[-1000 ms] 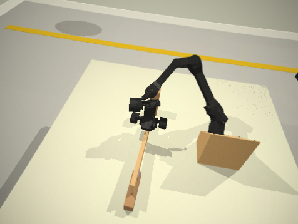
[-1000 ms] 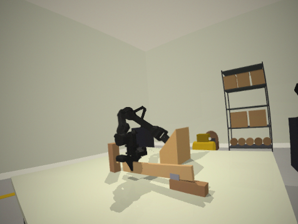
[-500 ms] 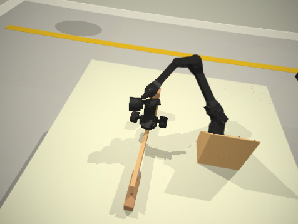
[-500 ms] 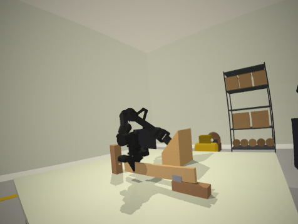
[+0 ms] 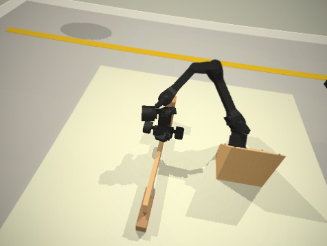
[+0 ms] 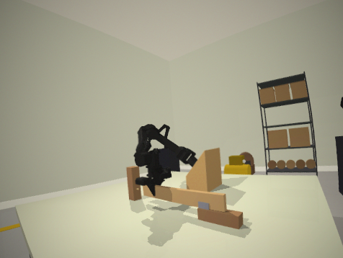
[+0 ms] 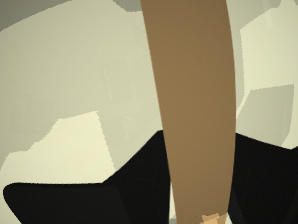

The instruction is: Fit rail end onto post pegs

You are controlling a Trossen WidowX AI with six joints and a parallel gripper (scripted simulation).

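The long wooden rail (image 5: pixel 153 172) (image 6: pixel 191 196) (image 7: pixel 196 75) has its far end in the grey bracket (image 6: pixel 203 205) on the low footboard block (image 5: pixel 141 227) (image 6: pixel 223 218). My gripper (image 5: pixel 163 138) (image 6: pixel 155 192) (image 7: pixel 183 134) is shut on the rail near its post end, one finger on each side. That end appears raised off the table, and the rail slopes down toward the bracket in the exterior view. The post (image 5: pixel 174 100) (image 6: pixel 132 184) stands upright just beyond the rail's near end, with a narrow gap between them. One peg (image 6: pixel 137 188) shows faintly; the arm hides the rest.
The arm's wooden base block (image 5: pixel 247 166) (image 6: pixel 212 169) stands to one side of the rail. The pale table top (image 5: pixel 86 137) (image 6: pixel 83 216) carries shadows of the arm and rail. A shelf rack (image 6: pixel 266 126) with boxes stands in the background.
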